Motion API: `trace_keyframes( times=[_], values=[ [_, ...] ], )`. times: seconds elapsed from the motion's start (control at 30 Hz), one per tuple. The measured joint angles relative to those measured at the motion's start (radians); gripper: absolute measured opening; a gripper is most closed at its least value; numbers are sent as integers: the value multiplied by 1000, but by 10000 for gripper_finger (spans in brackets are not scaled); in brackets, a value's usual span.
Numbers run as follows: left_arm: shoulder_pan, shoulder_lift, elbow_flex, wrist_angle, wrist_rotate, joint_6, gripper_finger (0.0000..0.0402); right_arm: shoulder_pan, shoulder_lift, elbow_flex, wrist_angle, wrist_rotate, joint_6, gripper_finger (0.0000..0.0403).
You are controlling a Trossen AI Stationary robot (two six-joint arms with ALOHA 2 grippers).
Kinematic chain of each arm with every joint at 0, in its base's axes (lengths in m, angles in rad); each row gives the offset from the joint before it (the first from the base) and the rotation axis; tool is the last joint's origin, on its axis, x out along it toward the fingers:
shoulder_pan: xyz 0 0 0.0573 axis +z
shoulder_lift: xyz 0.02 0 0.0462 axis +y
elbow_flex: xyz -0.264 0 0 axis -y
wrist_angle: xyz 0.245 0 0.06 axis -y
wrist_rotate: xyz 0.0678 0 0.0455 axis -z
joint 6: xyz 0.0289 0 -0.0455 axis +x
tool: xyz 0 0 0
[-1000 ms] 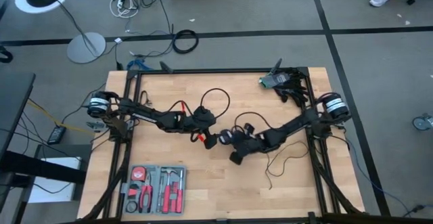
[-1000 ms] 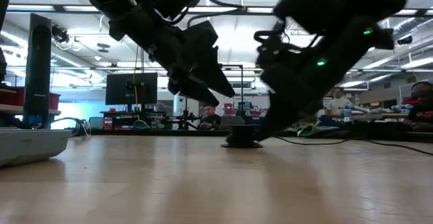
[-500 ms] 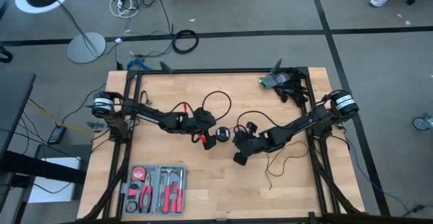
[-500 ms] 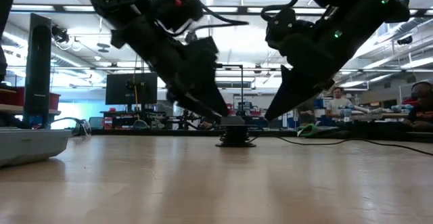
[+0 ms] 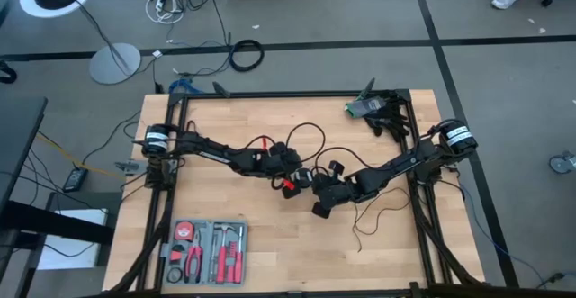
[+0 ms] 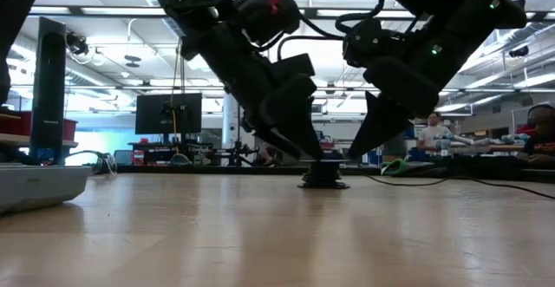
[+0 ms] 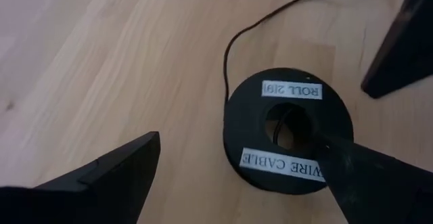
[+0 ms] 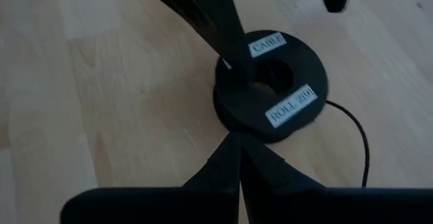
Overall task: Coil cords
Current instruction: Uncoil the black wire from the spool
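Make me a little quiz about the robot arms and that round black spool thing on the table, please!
1. True or false: the left gripper is open, with the black spool between its fingers.
2. The right gripper beside the spool is: A) wide open, B) shut, C) holding a screwdriver.
3. What printed word sits on the spool's white label next to the number?

Key:
1. True. In the left wrist view one finger is on the wood off to the spool's side, the other across its near rim.
2. B. Its fingers meet in one point just short of the spool.
3. ROLL. The other label reads WIRE CABLE. A thin black wire leads away from the spool across the wooden table.
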Motion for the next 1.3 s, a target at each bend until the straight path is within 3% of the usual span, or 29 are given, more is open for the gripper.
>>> trace_keyframes(
  times=[0.57, 0.83, 1.07, 1.3],
  values=[
    [5, 5, 145, 83, -6, 38, 395, 1, 0, 0, -54, 0, 11, 2],
    [6, 5, 167, 48, -3, 194, 395, 57, -49, 0, -265, 21, 201, 2],
    [6, 5, 169, 102, 4, 187, 395, 183, -100, 0, -335, 177, 351, 1],
    [6, 5, 169, 106, 25, 144, 395, 268, -114, 0, -354, 210, 481, 2]
  ],
)
